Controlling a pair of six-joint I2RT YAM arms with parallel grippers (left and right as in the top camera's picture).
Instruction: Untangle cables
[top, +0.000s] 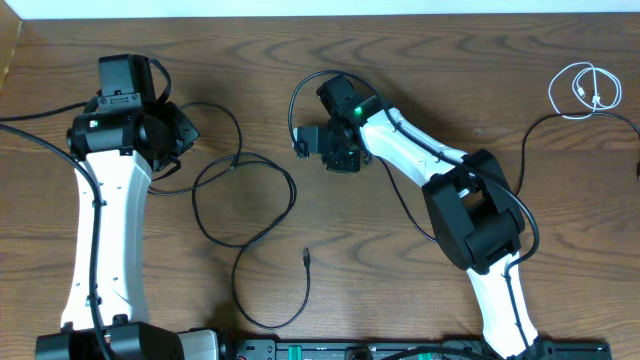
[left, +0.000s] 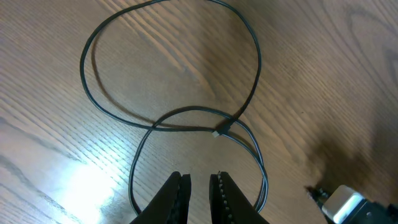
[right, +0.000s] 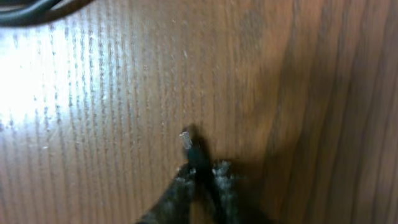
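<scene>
A long black cable (top: 245, 200) lies in loose loops on the wooden table between the arms, one plug end (top: 306, 258) lying free near the front. My left gripper (top: 190, 132) hovers by its left side. In the left wrist view the jaws (left: 199, 186) stand almost together with nothing between them, just short of the crossing loops (left: 174, 124) and a small plug (left: 222, 129). My right gripper (top: 303, 140) is shut on the plug end (right: 189, 144) of a second black cable (top: 294, 100), low over the wood. A coiled white cord (top: 585, 90) lies at the far right.
Another thin black cable (top: 540, 125) runs along the right side, partly behind the right arm (top: 470, 210). Thicker black arm cables (top: 40, 130) trail at the far left. Equipment (top: 350, 350) lines the table's front edge.
</scene>
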